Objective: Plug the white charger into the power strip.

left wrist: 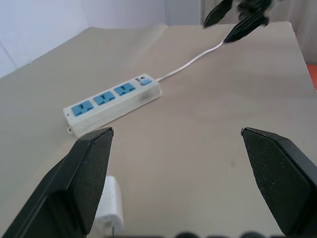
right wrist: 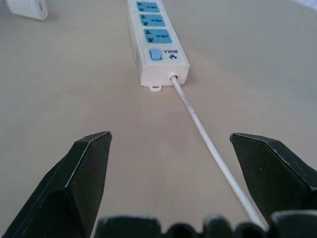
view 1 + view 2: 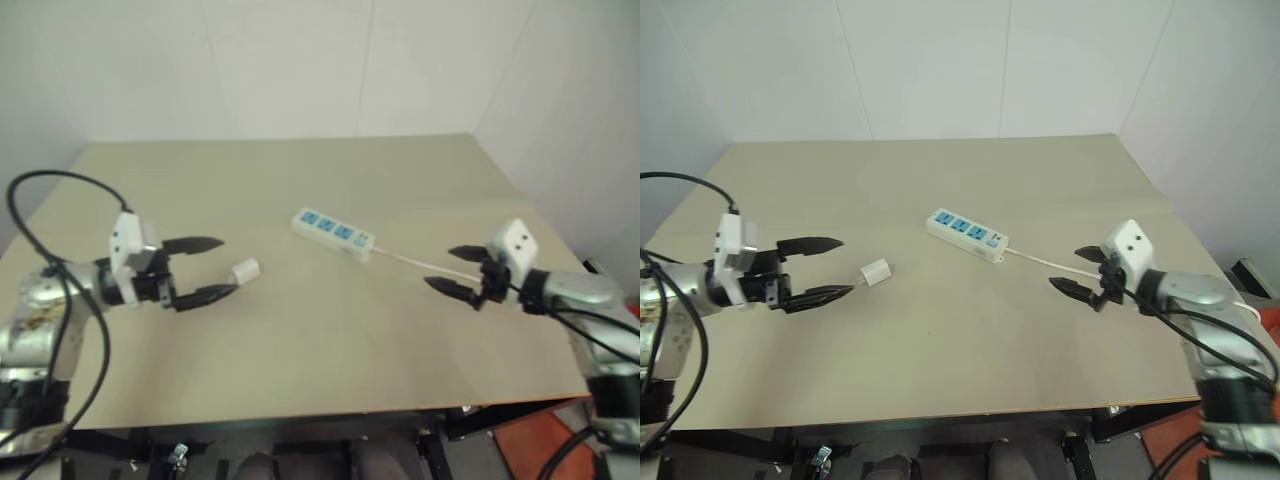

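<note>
Left eye view: power strip (image 3: 333,232) lies flat near table (image 3: 300,360) centre, angled, sockets up, thin cable (image 3: 420,262) running off toward R side. White charger (image 3: 245,269) on tabletop, apart from strip, just beside L gripper (image 3: 212,268) fingertips, not gripped. L jaws wide open, empty. R gripper (image 3: 446,268) also wide open, empty, hovering over cable, pointed at strip's switch end. Nothing plugged in.

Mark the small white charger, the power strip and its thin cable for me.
small white rounded-cube charger (image 3: 246,269), left eye view, on its top face.
long flat white power strip with blue sockets (image 3: 333,231), left eye view, on the middle socket.
thin white cable (image 2: 198,120), right wrist view, partway along its length.
</note>
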You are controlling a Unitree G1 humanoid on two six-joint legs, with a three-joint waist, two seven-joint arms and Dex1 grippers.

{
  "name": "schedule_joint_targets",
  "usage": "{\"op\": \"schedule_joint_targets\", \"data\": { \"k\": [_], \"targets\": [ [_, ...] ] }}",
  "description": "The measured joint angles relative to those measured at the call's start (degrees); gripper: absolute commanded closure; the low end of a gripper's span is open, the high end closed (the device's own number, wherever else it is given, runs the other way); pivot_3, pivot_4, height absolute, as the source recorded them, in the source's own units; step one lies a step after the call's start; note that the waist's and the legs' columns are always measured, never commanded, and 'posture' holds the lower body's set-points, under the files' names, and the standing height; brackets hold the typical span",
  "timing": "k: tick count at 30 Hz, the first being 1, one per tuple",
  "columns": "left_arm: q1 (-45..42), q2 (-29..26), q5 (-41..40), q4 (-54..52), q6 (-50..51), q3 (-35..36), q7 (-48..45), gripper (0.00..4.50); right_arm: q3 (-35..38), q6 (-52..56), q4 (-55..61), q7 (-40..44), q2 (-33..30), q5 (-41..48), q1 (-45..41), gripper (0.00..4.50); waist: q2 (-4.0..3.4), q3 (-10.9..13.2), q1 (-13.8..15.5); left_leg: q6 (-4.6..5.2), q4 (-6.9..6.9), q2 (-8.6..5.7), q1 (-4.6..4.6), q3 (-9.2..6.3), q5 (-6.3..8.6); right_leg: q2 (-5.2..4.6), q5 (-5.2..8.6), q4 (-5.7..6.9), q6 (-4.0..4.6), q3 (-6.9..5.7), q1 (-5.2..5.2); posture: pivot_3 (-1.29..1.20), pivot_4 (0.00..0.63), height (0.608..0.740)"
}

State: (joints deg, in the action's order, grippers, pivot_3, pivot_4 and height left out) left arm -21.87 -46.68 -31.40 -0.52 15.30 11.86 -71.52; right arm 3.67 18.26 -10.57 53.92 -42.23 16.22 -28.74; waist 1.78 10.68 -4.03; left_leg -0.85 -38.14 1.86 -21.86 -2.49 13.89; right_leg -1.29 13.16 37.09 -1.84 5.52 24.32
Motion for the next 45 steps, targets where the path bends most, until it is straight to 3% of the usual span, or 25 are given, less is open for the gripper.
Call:
{"op": "schedule_joint_targets", "data": {
  "k": [7, 16, 19, 30, 39, 45],
  "targets": [
    [-1.14, 2.95, 1.66, -0.38, -0.12, -3.85, 1.59, 0.00, -5.68, -12.59, -32.79, -0.10, 8.30, -8.48, -19.36, 0.01, -0.01, 0.02, -0.05, 0.00, 0.01, -0.01, -0.10, 0.00, 0.00, -0.02, -0.23, -0.01, 0.36, -0.02, 0.08, 0.00, 0.150, 0.740],
    [-2.45, 6.34, 3.11, -0.91, -1.29, -7.69, 2.32, 0.00, -8.22, -22.95, -55.69, -0.86, 14.28, -15.78, -29.66, 0.01, -0.01, 0.02, -0.09, 0.00, 0.01, -0.04, -0.10, -0.07, 0.00, -0.05, -0.25, 0.02, 0.38, -0.03, 0.07, 0.00, 0.150, 0.740],
    [-3.20, 7.41, 3.31, -0.91, -1.66, -8.03, 2.85, 0.00, -8.16, -23.04, -59.88, -2.49, 15.42, -17.25, -31.45, 0.62, -0.02, 0.02, -0.12, 0.00, 0.01, -0.05, -0.07, -0.08, 0.00, -0.05, -0.26, 0.05, 0.39, -0.03, 0.06, 0.00, 0.150, 0.740],
    [-3.23, 8.66, 4.83, -0.58, -2.87, -10.26, 2.78, 0.00, -7.39, -22.70, -62.56, -3.89, 15.91, -18.81, -33.62, 4.46, -0.02, 0.02, -0.32, 0.00, 0.01, -0.05, -0.05, -0.09, 0.00, -0.04, -0.27, 0.05, 0.38, -0.02, 0.06, 0.00, 0.150, 0.740],
    [-3.33, 8.72, 4.85, 0.42, -2.96, -10.28, 2.82, 0.00, -7.70, -25.90, -60.88, -1.72, 15.69, -21.63, -33.51, 4.48, -0.03, 0.02, -0.53, 0.00, 0.01, -0.05, -0.05, -0.09, 0.00, -0.04, -0.27, 0.04, 0.38, -0.03, 0.05, 0.00, 0.150, 0.740],
    [-3.33, 8.68, 4.82, 0.40, -2.95, -10.34, 2.46, 0.00, -7.41, -27.62, -50.46, 2.13, 14.10, -20.97, -27.01, 4.48, -0.03, 0.02, -0.36, 0.00, 0.01, -0.08, -0.07, -0.14, 0.00, -0.07, -0.28, 0.05, 0.36, -0.05, 0.04, 0.00, 0.150, 0.740]
  ]
}}
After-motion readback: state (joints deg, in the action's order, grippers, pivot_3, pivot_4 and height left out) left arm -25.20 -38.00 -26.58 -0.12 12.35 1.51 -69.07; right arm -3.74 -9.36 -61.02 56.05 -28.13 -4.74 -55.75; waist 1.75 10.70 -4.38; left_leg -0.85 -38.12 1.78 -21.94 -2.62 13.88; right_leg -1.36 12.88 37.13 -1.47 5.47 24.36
